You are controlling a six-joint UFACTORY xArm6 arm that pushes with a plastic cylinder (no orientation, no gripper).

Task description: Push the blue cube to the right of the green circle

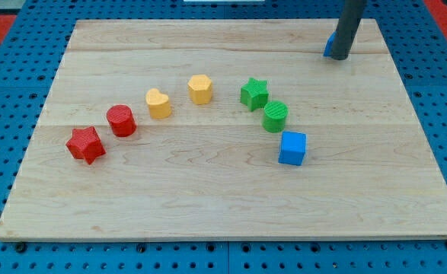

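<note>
Now my tip (pixel 339 58) top right (touching small blue block (pixel 330 46)), well apart from blue cube (pixel 292 148) below green circle (pixel 276 116).

Blue cube (pixel 292 148), green circle (pixel 276 116), pale wooden board (pixel 208 198) (faint grain).

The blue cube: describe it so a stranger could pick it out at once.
On the wooden board, follow the arc of coloured blocks to its end at the view's right. The blue cube sits just below the green circle. It is the arc's only blue, square-sided block.
</note>
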